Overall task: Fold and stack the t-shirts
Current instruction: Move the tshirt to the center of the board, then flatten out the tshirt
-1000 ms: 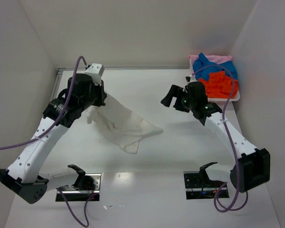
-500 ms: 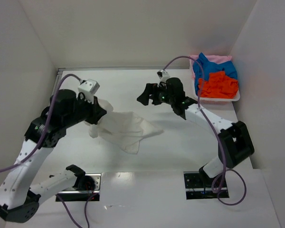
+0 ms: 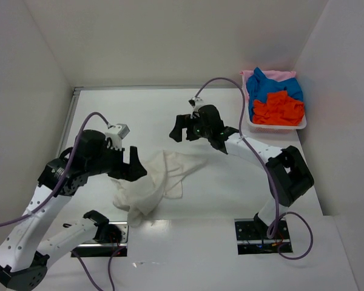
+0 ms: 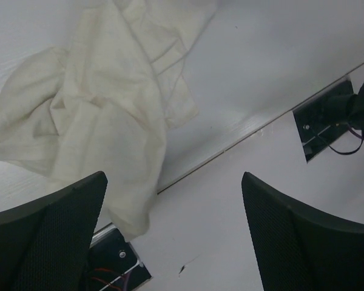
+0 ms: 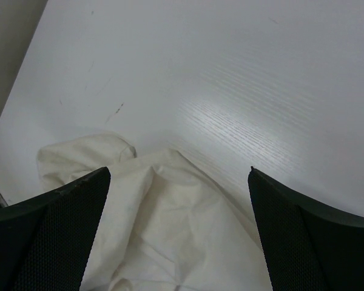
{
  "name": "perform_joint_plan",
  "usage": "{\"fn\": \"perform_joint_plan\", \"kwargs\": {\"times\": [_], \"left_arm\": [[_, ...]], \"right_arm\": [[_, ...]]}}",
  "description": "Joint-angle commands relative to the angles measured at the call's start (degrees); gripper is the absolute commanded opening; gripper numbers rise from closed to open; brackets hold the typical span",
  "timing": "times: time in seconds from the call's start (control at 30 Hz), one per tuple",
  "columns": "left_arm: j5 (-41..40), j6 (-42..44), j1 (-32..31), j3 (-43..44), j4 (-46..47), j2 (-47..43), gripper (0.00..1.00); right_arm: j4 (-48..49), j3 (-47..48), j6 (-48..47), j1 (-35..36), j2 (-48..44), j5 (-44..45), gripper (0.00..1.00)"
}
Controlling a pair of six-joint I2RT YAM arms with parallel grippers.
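The large off-white t-shirt (image 3: 161, 176) lies crumpled near the table's front left; in the left wrist view the t-shirt (image 4: 103, 115) has one corner reaching the front ledge. My left gripper (image 3: 136, 168) hovers above its left side, open and holding nothing (image 4: 176, 242). My right gripper (image 3: 181, 126) is open above the cloth's far edge, with off-white cloth (image 5: 170, 230) lying under its spread fingers (image 5: 48, 236). Blue (image 3: 270, 88), orange-red (image 3: 279, 110) and pale pink (image 3: 279, 75) t-shirts are piled in the white tray (image 3: 300, 126) at the back right.
White walls close in the table on the left, back and right. Two black base plates (image 3: 100, 233) (image 3: 258, 233) sit at the near edge, with purple cables (image 3: 221, 82) looping above the arms. A black mount (image 4: 327, 118) shows beyond the ledge.
My left gripper has opened and let go of the off-white t-shirt, which dropped into a heap nearer the front edge. My right arm has swung left to above the cloth.
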Motion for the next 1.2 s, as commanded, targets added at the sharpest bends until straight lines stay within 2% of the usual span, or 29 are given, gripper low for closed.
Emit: {"fn": "perform_joint_plan", "kwargs": {"times": [0.0, 0.23, 0.43, 0.63, 0.77, 0.87, 1.0, 1.17], "left_arm": [[-5.8, -5.7, 0.3, 0.7, 0.3, 0.5, 1.00], [-16.6, -17.5, 0.3, -4.7, -0.9, 5.8, 1.00], [-18.8, -20.2, 0.3, -8.5, -1.4, 10.7, 1.00], [-19.9, -25.4, 0.3, -6.2, -1.4, 14.3, 1.00], [-17.9, -28.6, 0.3, -9.1, 0.1, 17.9, 1.00], [-17.3, -31.9, 0.3, -12.1, 1.7, 17.1, 1.00], [-17.3, -35.2, 0.3, -16.6, 3.6, 11.5, 0.92], [-14.8, -35.2, 0.3, -18.1, 4.9, 14.1, 0.84]], "right_arm": [[1.1, 1.0, -2.1, 0.0, -4.9, 3.5, 1.00], [-0.3, -3.2, -3.3, 0.0, -11.1, 9.3, 1.00], [-2.5, -6.1, -3.3, 0.0, -16.2, 11.1, 1.00], [-2.5, -7.2, -3.3, 0.0, -18.4, 11.7, 1.00], [-2.5, -7.9, -3.3, 0.0, -18.4, 11.7, 1.00], [-2.5, -7.9, -3.9, 0.0, -19.5, 11.7, 1.00], [-2.5, -9.0, -4.6, 0.0, -20.7, 12.3, 1.00], [-2.5, -9.0, -5.6, 0.0, -20.2, 12.3, 1.00]]}}
